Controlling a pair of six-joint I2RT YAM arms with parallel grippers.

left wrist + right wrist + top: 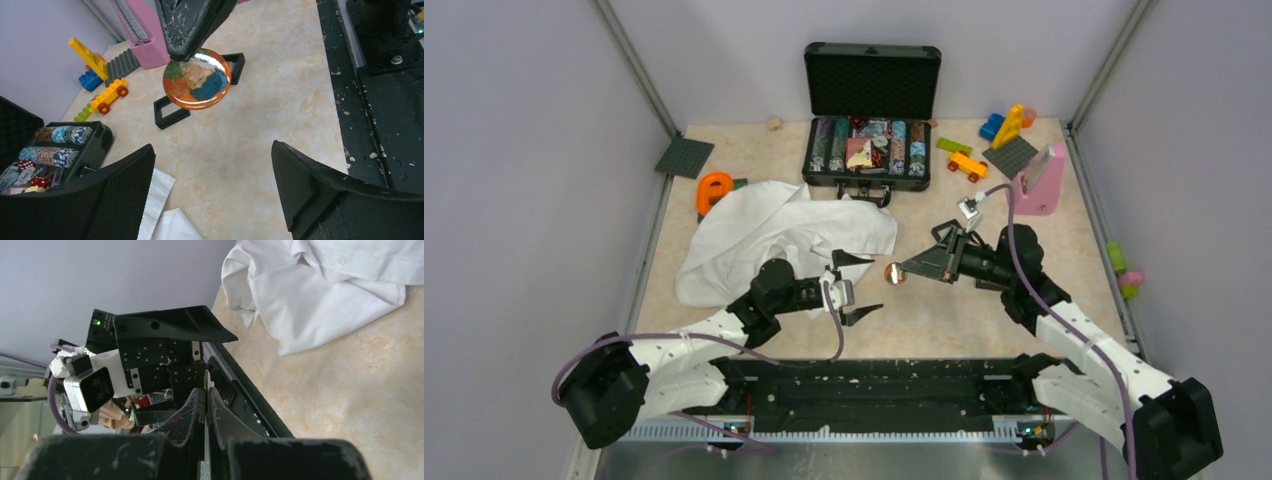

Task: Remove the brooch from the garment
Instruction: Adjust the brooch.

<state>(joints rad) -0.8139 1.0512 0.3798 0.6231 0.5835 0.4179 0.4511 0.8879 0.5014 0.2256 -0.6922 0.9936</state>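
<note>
The brooch [892, 272], a small round orange, blue and pale badge, is held edge-on in my right gripper [903, 270], above the table and clear of the white shirt [774, 235]. In the left wrist view the brooch [197, 78] hangs from the right fingers [187, 25]. In the right wrist view it shows as a thin sliver [206, 385] between the shut fingertips. My left gripper [856, 288] is open and empty, just left of the brooch, beside the shirt's edge [157, 200].
An open black case [869, 120] of small items stands at the back. Toy bricks [984, 140], a pink block [1041, 180], an orange tape dispenser [714, 188] and grey plates [685, 157] lie around. Two black square frames [172, 111] lie on the table.
</note>
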